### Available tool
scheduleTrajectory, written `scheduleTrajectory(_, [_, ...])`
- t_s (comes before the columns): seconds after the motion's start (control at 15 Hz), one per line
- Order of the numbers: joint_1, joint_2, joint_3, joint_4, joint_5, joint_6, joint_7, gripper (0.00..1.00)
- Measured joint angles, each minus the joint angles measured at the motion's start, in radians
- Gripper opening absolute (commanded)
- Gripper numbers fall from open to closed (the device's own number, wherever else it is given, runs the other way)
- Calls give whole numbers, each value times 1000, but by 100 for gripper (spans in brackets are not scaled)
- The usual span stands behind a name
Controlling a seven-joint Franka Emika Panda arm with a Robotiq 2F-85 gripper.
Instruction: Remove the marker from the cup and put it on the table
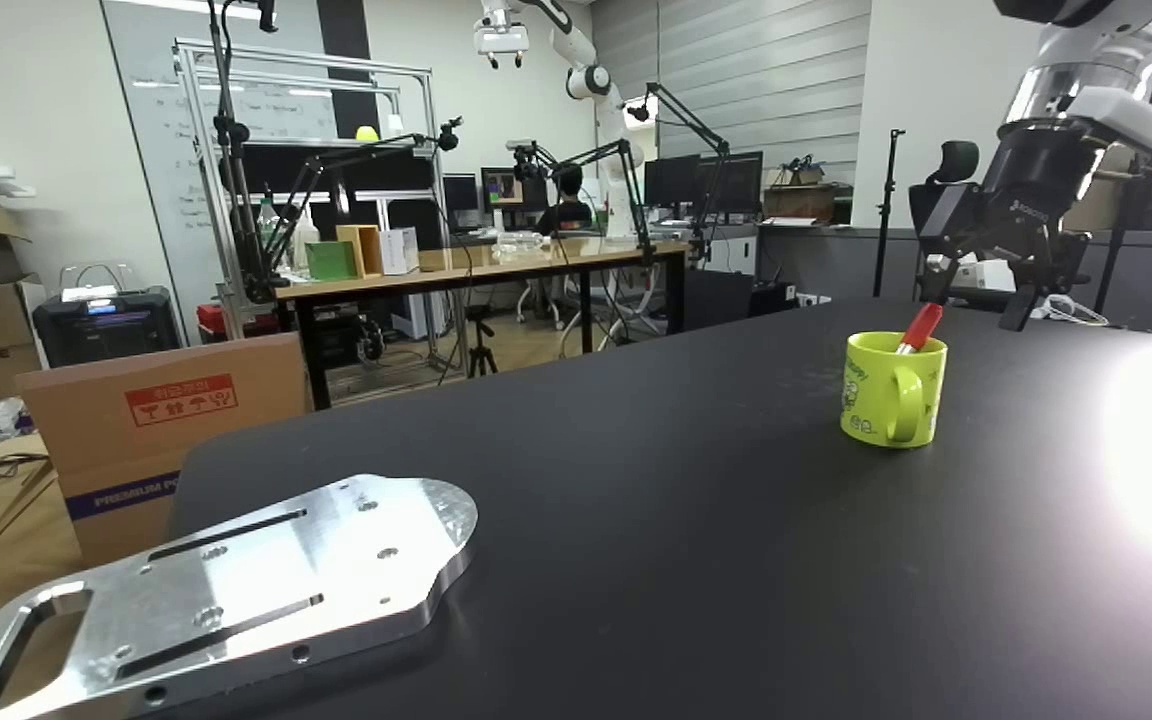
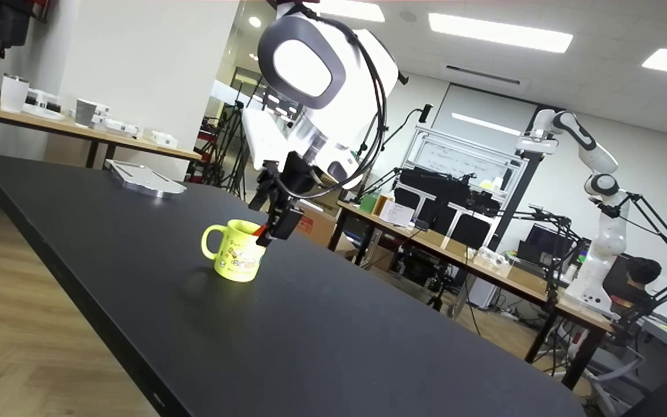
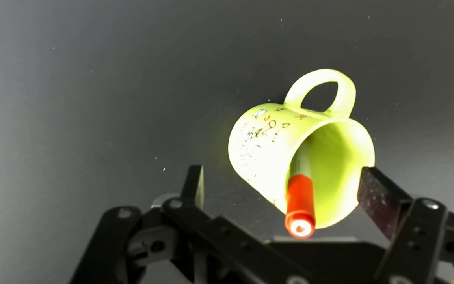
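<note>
The lime yellow-green cup [image 1: 866,390] stands upright on the black table [image 1: 636,500]; it also shows in an exterior view [image 2: 238,258] and the wrist view [image 3: 258,146]. The marker [image 3: 301,197] leans inside the cup, its red end sticking out over the rim and its pale barrel inside. Its red end also shows in both exterior views [image 1: 921,328] [image 2: 259,230]. My gripper [image 3: 282,175] is open and empty, close above the cup. In the wrist view, the marker's red end appears between the parted fingers, touching neither. The gripper also shows in both exterior views [image 1: 976,295] [image 2: 275,217].
A flat silver metal plate [image 1: 336,560] lies toward one end of the table; it also shows in an exterior view [image 2: 145,178]. A cardboard box [image 1: 206,425] stands beyond the table edge. A wooden workbench [image 1: 546,262] stands farther off. The cup's handle [image 3: 347,92] points away from the gripper.
</note>
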Motion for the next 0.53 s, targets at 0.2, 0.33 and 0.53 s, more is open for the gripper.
scheduleTrajectory(0.2, [0, 0, 0, 0, -3, 0, 0, 100])
scheduleTrajectory(0.33, [-1, 0, 2, 1, -1, 7, -1, 100])
scheduleTrajectory(0.53, [-9, 2, 20, 4, 19, 39, -25, 100])
